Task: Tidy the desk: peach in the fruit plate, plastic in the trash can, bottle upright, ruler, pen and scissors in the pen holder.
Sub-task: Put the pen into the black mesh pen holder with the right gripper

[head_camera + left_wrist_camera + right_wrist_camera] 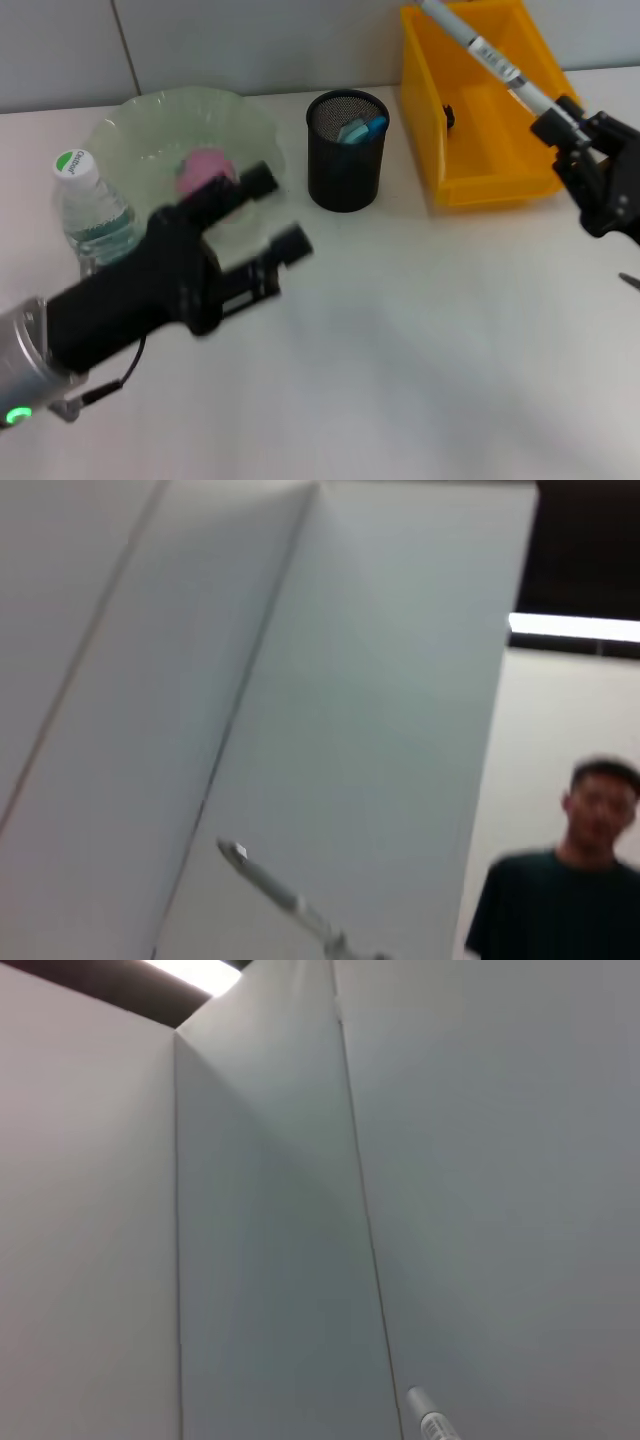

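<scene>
Jaws: right gripper (556, 122) clamped on pen (490, 58), raised over yellow bin (470, 185) at 2 o'clock. Left gripper (277, 213) fingers apart at 9 o'clock, beside plate (150, 120) holding peach (203, 167). Bottle (90, 208) upright; pen holder (345, 150) at 12.

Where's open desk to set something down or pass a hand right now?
Open: the near desk, between the left gripper and the right gripper, in front of the pen holder and yellow bin. Crowded: the far left, where the bottle stands against the fruit plate holding the peach, under the left arm.
</scene>
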You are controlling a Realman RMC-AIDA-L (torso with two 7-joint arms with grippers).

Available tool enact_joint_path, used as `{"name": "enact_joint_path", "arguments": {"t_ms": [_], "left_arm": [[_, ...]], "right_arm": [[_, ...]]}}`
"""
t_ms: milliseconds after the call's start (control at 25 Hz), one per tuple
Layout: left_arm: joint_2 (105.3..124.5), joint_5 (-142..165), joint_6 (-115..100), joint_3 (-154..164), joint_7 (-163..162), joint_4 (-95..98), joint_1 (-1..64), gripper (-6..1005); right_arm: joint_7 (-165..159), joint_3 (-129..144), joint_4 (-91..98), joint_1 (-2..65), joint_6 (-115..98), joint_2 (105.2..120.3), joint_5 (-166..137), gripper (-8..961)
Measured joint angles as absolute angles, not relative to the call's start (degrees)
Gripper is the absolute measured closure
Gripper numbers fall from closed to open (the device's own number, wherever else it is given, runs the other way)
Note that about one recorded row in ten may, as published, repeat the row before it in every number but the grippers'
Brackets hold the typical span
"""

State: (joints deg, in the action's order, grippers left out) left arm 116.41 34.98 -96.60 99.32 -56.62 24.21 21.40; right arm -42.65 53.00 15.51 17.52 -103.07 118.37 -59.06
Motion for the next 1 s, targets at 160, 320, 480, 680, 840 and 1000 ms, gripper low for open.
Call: {"name": "enact_joint_path", "arguments": {"t_ms": [160, 320, 480, 680, 840, 1000], "left_arm": [[115.99, 44.2, -96.3, 93.9, -52.7, 22.1, 21.1, 214], [115.81, 52.8, -95.8, 88.1, -49.4, 19.6, 21.0, 214], [115.42, 58.1, -94.3, 86.7, -48.3, 19.6, 20.8, 214], [115.07, 61.0, -92.1, 86.5, -47.8, 19.8, 20.7, 214], [114.97, 61.2, -91.7, 86.2, -46.3, 19.5, 20.5, 214], [114.94, 61.4, -91.0, 85.3, -46.1, 19.4, 20.3, 214]], "right_arm": [[-55.3, 52.9, 24.7, 15.2, -100.4, 117.32, -60.9, 793], [-64.6, 51.1, 32.5, 14.3, -99.2, 116.91, -65.0, 792], [-78.3, 46.0, 43.7, 14.4, -97.5, 117.36, -74.2, 790], [-94.9, 42.6, 56.9, 16.2, -94.7, 117.51, -83.9, 789], [-109.4, 40.4, 64.9, 19.7, -92.5, 116.27, -92.5, 787], [-122.3, 39.8, 68.0, 26.8, -93.0, 112.71, -102.6, 786]]}}
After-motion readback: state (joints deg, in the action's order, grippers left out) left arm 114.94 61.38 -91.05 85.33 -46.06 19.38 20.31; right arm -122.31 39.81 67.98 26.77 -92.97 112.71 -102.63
